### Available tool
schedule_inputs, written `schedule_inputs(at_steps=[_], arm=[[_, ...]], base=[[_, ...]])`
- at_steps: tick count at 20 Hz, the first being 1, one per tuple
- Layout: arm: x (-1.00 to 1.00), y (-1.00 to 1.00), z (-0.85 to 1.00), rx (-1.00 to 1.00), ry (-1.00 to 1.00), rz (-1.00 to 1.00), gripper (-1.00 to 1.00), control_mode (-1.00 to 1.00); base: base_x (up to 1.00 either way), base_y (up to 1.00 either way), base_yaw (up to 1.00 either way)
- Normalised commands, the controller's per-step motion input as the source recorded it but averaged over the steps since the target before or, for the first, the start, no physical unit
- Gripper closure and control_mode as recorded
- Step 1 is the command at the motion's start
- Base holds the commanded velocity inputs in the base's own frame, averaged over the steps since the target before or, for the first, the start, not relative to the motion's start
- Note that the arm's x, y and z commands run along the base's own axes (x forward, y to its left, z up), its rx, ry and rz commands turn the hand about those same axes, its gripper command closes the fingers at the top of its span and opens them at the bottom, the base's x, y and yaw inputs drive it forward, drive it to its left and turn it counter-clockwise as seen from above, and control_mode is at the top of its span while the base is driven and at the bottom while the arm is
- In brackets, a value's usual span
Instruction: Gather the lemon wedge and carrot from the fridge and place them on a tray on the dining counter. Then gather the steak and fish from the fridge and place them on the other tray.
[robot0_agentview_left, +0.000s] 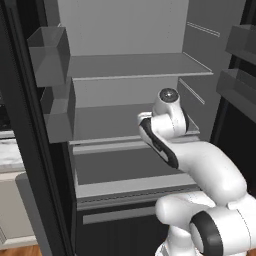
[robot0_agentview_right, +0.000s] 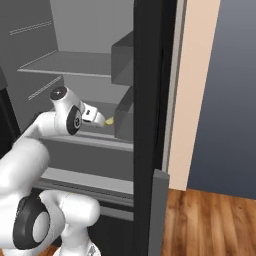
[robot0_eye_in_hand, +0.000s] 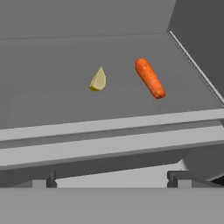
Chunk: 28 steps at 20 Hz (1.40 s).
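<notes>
Fridge (robot0_agentview_left: 130, 75) doors open, arm reaching into the lower grey shelf (robot0_eye_in_hand: 57, 109) level; gripper (robot0_eye_in_hand: 111, 178) jaws spread wide, nothing between them, fingertips (robot0_eye_in_hand: 43, 180) low at the shelf's front lip. Left to right in the hand view: lemon wedge (robot0_eye_in_hand: 99, 80) lies on the shelf ahead of the jaws and slightly left of their centreline, carrot (robot0_eye_in_hand: 150, 78) ahead and to the right, near the fridge's right inner wall, the two apart and not touching. From the right base view the wedge (robot0_agentview_right: 109, 120) sits just beyond the hand.
</notes>
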Motion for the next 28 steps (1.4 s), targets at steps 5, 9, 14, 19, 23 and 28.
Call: schedule_inputs(at_steps=[5, 9, 14, 19, 23, 28], arm=[[0.77, -0.1, -0.05, 0.0, 0.0, 0.0, -1.0, -1.0], [0.46, -0.06, -0.31, 0.0, 0.0, 0.0, -1.0, -1.0], [0.18, 0.02, -0.47, 0.0, 0.0, 0.0, -1.0, -1.0], [0.44, 0.0, -0.24, 0.0, 0.0, 0.0, -1.0, -1.0], [0.52, 0.0, -0.17, 0.0, 0.0, 0.0, -1.0, -1.0], [0.49, 0.04, -0.21, 0.0, 0.0, 0.0, -1.0, -1.0]], base=[[0.0, 0.0, 0.0], [0.0, 0.0, 0.0], [0.0, 0.0, 0.0], [0.0, 0.0, 0.0], [0.0, 0.0, 0.0], [0.0, 0.0, 0.0]])
